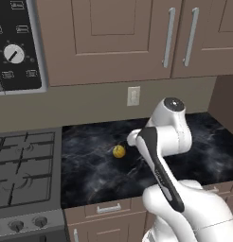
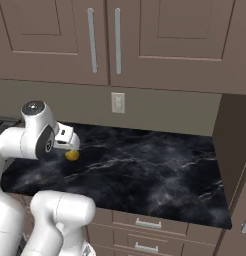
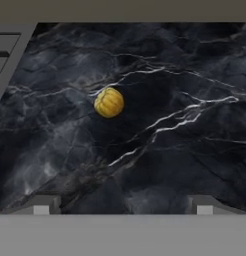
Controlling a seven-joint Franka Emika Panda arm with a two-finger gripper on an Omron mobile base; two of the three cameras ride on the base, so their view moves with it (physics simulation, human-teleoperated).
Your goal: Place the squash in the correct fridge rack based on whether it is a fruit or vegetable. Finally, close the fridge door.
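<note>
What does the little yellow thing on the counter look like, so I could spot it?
Find the black marbled countertop right of the stove. The squash sits there alone, below the wall outlet. It is small, round, ribbed and yellow.

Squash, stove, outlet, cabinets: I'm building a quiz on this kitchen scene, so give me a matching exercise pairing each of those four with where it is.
Things:
1. squash
2. stove
3. wall outlet
4. upper cabinets

Places:
A. on the backsplash wall above the counter
B. at the left end of the counter
C. lying alone on the black marble counter
D. high on the wall, doors closed

Pairs: 1-C, 2-B, 3-A, 4-D
</note>
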